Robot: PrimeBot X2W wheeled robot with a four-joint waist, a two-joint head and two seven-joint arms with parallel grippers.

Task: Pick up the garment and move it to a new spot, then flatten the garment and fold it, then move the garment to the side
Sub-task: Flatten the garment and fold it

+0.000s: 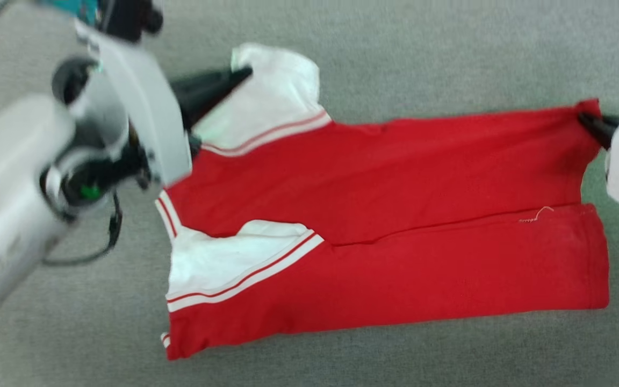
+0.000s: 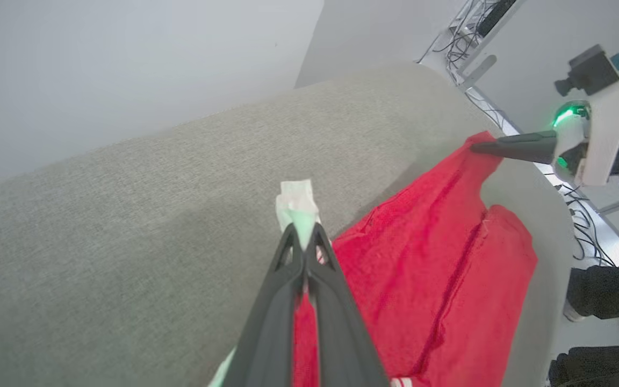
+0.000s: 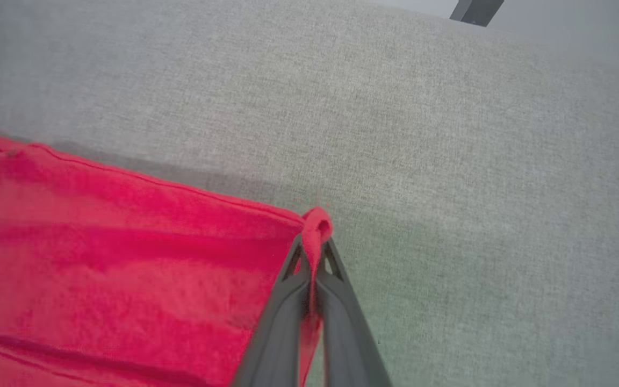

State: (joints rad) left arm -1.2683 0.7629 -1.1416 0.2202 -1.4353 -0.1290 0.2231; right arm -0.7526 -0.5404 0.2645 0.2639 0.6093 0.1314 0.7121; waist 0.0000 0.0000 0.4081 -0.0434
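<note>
Garment (image 1: 384, 215) on grey surface (image 1: 449, 54), left gripper (image 1: 244, 71) pinching white corner, right gripper (image 1: 583, 117) pinching red corner

Red garment (image 1: 395, 183): jersey with short white sleeves and red-and-white stripe trim. Spread out on grey worktop (image 1: 449, 64), long way across head view. White sleeve end at left, plain red end at right. One red layer lies over another, its edge running across middle. Far white corner pinched in left pincer (image 1: 242, 72). Far red corner pinched in right pincer (image 1: 583, 117).
</note>
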